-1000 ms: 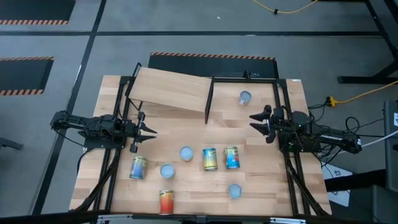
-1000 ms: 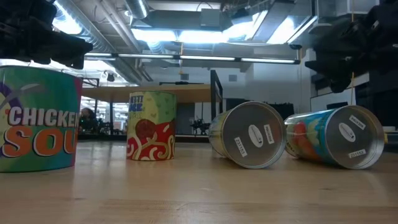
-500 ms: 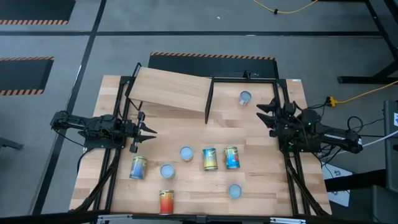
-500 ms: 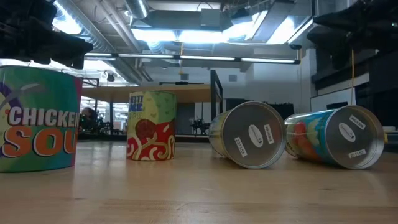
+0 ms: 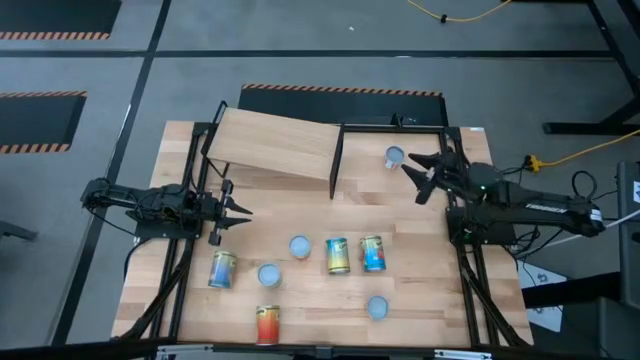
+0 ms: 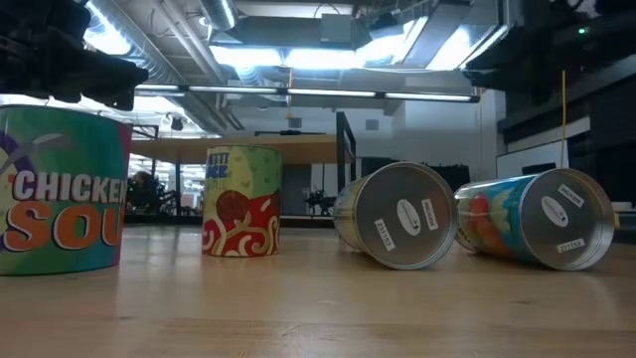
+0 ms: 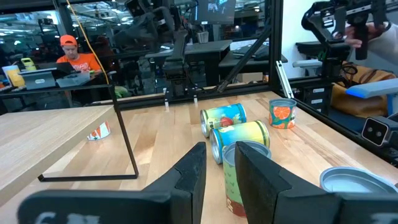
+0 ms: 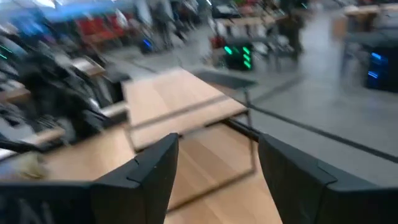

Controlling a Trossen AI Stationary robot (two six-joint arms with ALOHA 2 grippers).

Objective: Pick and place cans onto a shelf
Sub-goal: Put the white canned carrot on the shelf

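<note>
Several cans lie or stand on the tabletop. One upright can point(image 5: 394, 156) stands by the far right, beside the black divider point(image 5: 337, 160) of the tilted plywood shelf point(image 5: 275, 145). Others sit nearer: upright ones point(image 5: 299, 246) point(image 5: 268, 274) point(image 5: 377, 307) and lying ones point(image 5: 337, 255) point(image 5: 373, 252) point(image 5: 222, 268) point(image 5: 267, 323). My right gripper point(image 5: 412, 178) is partly open and empty, just near-right of the far can; its wrist view point(image 8: 217, 174) shows the shelf ahead. My left gripper point(image 5: 241, 214) waits at the table's left, open and empty point(image 7: 216, 171).
Black frame rails point(image 5: 462, 250) run along both table sides. The low view shows a soup can point(image 6: 60, 189), an upright can point(image 6: 241, 202) and two lying cans point(image 6: 397, 216) point(image 6: 537, 219). A person in orange point(image 7: 73, 56) sits beyond the table. Bare wood point(image 5: 290, 205) lies between the grippers.
My right gripper has risen and swung toward the table's far edge, turning toward the upright can by the shelf divider. It has stayed open and empty. The cans have not moved.
</note>
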